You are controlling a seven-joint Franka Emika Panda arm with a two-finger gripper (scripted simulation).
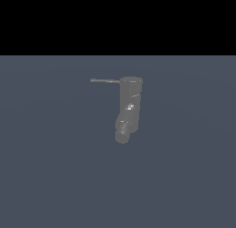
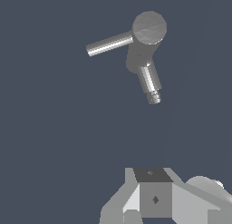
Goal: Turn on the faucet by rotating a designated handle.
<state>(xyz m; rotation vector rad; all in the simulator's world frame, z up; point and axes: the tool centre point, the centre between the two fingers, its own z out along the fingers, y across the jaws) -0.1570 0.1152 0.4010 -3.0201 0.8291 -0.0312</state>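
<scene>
The faucet [image 1: 130,100] is a small grey upright cylinder standing on the dark floor. Its short angled spout [image 1: 122,131] sticks out at the lower end. The handle [image 1: 105,81] is a thin grey rod pointing from the faucet's top toward the exterior view's left. The wrist view looks down on the faucet's round top [image 2: 149,28], with the handle [image 2: 109,44] and spout [image 2: 150,81] spreading out from it. Grey and dark blocks of my gripper [image 2: 154,193] show at that picture's edge, well apart from the faucet and touching nothing. I cannot tell how the jaws stand. The gripper is out of the exterior view.
The faucet stands on a plain dark blue-grey floor [image 1: 55,176]. A black band fills the top of the exterior view. No other objects show.
</scene>
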